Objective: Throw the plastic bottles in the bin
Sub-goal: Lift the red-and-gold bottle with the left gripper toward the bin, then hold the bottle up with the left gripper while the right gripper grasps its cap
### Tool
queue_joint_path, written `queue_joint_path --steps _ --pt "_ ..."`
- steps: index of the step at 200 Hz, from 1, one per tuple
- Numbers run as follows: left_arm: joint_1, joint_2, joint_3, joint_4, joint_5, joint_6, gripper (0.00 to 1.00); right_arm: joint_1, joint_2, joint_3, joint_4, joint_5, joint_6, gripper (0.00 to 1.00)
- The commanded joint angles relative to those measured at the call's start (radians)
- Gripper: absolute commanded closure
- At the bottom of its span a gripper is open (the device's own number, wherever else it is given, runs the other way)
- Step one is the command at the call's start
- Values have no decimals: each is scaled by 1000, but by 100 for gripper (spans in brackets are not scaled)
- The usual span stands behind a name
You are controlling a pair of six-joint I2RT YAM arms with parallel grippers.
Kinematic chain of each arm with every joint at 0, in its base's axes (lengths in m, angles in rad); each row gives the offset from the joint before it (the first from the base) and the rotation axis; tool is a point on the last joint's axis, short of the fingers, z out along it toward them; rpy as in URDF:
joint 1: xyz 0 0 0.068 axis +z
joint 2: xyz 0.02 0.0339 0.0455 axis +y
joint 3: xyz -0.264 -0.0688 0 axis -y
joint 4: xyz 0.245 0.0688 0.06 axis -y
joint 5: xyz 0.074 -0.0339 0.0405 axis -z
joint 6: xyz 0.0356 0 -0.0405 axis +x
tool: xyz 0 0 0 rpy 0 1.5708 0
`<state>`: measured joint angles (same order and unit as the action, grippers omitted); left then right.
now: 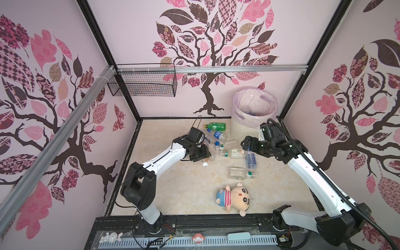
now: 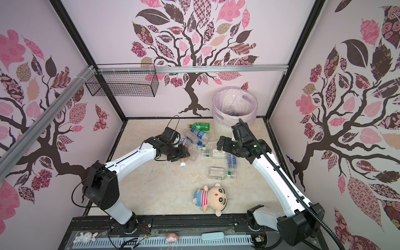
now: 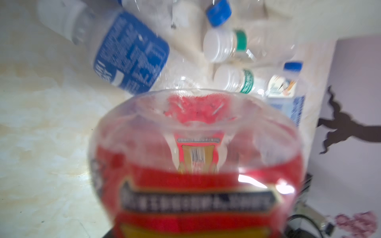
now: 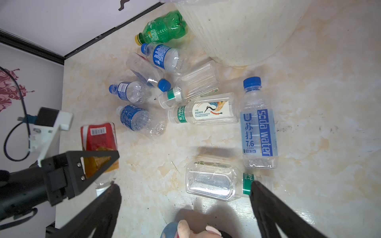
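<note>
My left gripper (image 1: 204, 154) is shut on a clear plastic bottle with a red and orange label (image 3: 195, 164), low over the floor; its white cap (image 1: 205, 164) points toward the front. My right gripper (image 4: 183, 185) hangs open above the floor with nothing between its fingers, near a clear bottle with a green band (image 4: 212, 181). Several more plastic bottles lie between the arms: a green one (image 1: 215, 125), blue-labelled ones (image 1: 218, 134), a bird-labelled one (image 4: 206, 111) and a soda water bottle (image 4: 257, 127). The cream ribbed bin (image 1: 238, 127) with a pink bag stands at the back right, with bottles inside.
A plush doll in a striped shirt (image 1: 233, 197) lies near the front edge. A black wire basket (image 1: 142, 83) hangs on the back wall at the left. Patterned walls close in three sides.
</note>
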<state>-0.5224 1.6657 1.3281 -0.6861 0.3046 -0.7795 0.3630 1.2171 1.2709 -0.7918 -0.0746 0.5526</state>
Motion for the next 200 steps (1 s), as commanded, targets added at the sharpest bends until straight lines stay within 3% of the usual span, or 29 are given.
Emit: queue_joint_path --steps 1,68,104,146,200 --pt "32 -23 63 55 65 -252 53 -4 4 46 21 -64 -12 1" --pt "35 63 324 172 106 -609 51 61 44 119 140 -263 -42 3" --pt "24 85 404 160 145 -647 51 92 81 169 178 -310 -63 7" --pt "10 60 408 178 155 -683 51 123 140 204 218 -349 -58 18" --pt "-1 57 409 180 167 -689 51 148 189 222 258 -370 -27 23"
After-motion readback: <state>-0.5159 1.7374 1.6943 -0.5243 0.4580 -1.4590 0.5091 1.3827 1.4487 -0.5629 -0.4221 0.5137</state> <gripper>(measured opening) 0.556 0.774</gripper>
